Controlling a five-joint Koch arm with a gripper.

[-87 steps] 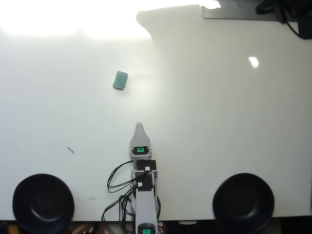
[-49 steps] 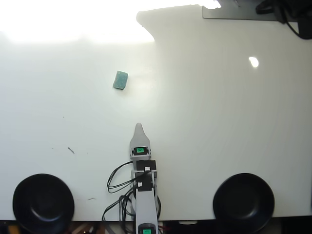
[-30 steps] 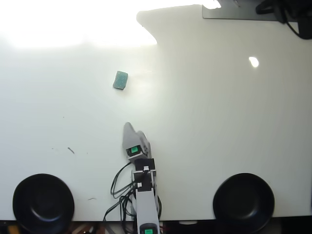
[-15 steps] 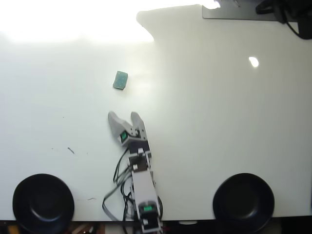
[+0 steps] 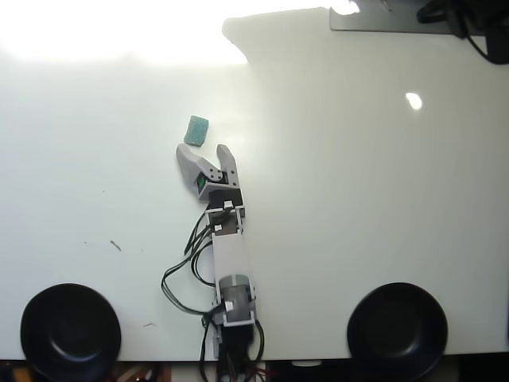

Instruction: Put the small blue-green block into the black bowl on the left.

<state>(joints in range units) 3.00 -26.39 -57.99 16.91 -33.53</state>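
In the overhead view the small blue-green block (image 5: 196, 130) lies on the white table, upper left of centre. My gripper (image 5: 203, 150) is open just below it, its two grey fingertips spread, the block a short way beyond the left tip and not between the fingers. The arm stretches up from the table's bottom edge. The black bowl (image 5: 70, 333) sits at the bottom left corner, far from block and gripper.
A twin black bowl (image 5: 397, 329) sits at the bottom right. Black cables (image 5: 184, 270) loop beside the arm's lower part. A dark object (image 5: 465, 20) and a grey plate occupy the top right corner. Strong glare washes out the table's top left.
The arm has reached up and to the left toward the block, and the gripper has stayed open. The block has not moved.
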